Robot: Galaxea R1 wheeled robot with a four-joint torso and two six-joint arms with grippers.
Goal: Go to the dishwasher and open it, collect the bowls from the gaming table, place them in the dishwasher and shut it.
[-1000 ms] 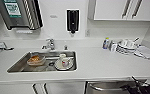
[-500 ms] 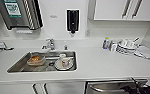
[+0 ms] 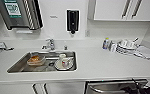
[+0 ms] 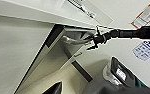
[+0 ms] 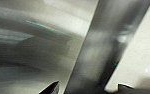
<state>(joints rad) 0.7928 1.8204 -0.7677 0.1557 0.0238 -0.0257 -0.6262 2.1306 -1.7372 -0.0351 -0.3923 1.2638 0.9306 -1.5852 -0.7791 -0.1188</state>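
The stainless-steel dishwasher (image 3: 103, 89) sits under the white counter, right of the sink, with its bar handle (image 3: 111, 88) across the front. My right gripper (image 3: 137, 87) is at the right part of that handle. In the left wrist view the right gripper (image 4: 94, 40) reaches the handle (image 4: 71, 40) from the side, and a dark gap runs between the door's upper edge and the counter. In the right wrist view the bar (image 5: 98, 50) passes between the spread fingers of the open right gripper (image 5: 88, 88). The blue bowls and the gaming table are out of view.
The steel sink (image 3: 18, 66) holds a container of food, a plate and a cup. Stacked dishes (image 3: 127, 46) and a small bottle (image 3: 106, 43) stand at the counter's back right. A soap dispenser (image 3: 72, 20) hangs on the wall, and white cabinets (image 3: 116, 10) are above.
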